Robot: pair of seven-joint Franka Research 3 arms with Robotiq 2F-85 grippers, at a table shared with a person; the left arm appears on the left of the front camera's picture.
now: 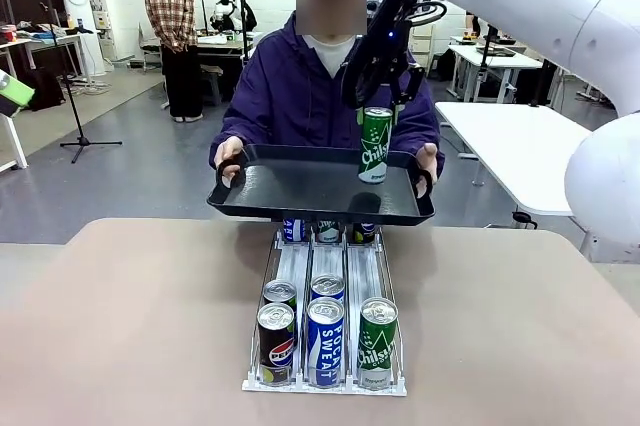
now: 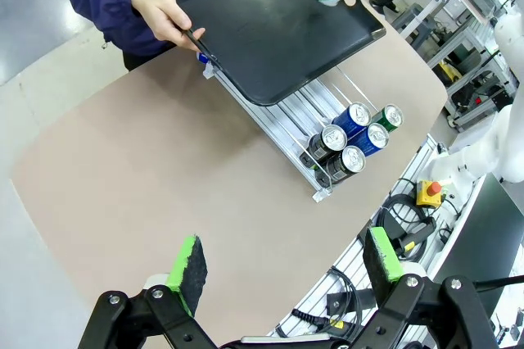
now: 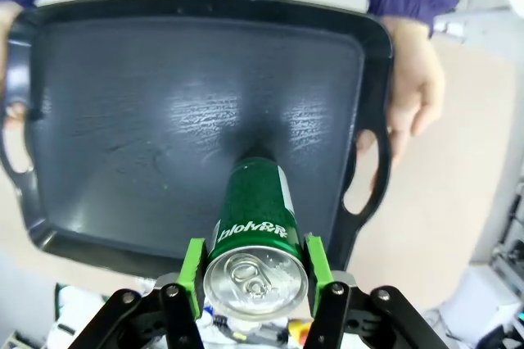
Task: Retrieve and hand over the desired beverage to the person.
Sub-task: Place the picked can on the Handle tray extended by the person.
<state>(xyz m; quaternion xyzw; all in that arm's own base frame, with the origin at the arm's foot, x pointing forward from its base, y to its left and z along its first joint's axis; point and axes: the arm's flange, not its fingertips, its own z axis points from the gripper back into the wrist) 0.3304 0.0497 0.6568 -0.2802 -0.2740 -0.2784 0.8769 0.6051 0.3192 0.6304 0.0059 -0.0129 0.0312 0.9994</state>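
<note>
Here, the person (image 1: 290,86) holds a black tray (image 1: 290,191) by both handles. Toward its right side a green can (image 1: 375,146) stands upright directly under the right gripper (image 3: 255,269), whose pads are pinching it just below the top rim. Whether its base touches the tray I cannot tell. Its label reads Chilsung. Below that gripper, on the robot's side, the rack (image 1: 300,266) holds front cans marked Pepsi (image 1: 276,338), Pocari Sweat (image 1: 325,338) and Chilsung (image 1: 378,338), with more cans behind. The left gripper (image 2: 286,263) hangs with its fingers spread over the table (image 1: 120,326).
</note>
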